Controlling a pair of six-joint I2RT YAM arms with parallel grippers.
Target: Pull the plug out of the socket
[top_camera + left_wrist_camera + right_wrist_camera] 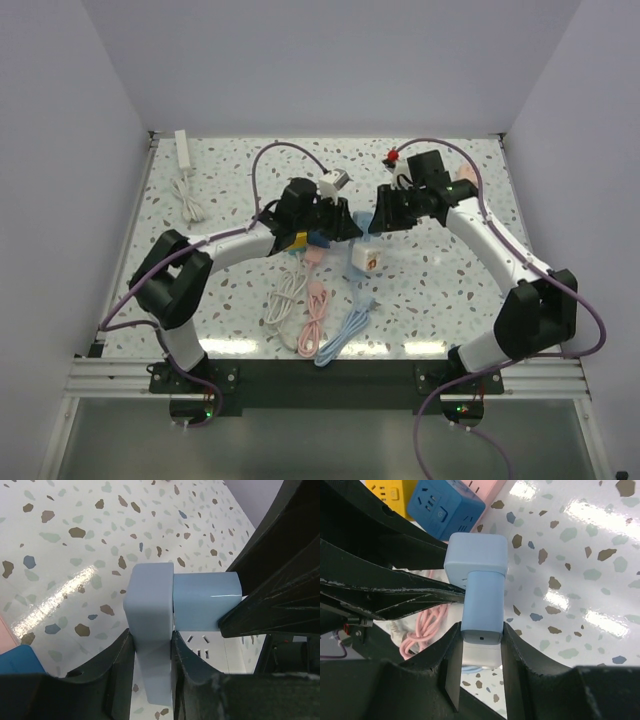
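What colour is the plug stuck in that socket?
Light blue plug, clearest in the right wrist view.

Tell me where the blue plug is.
Right wrist view, centre: the blue plug is clamped in the jaws of the right gripper, plugged into the pale blue power strip that the left gripper holds.

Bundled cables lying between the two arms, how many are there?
3: white cable left, pink cable middle, blue cable right. More may be hidden.
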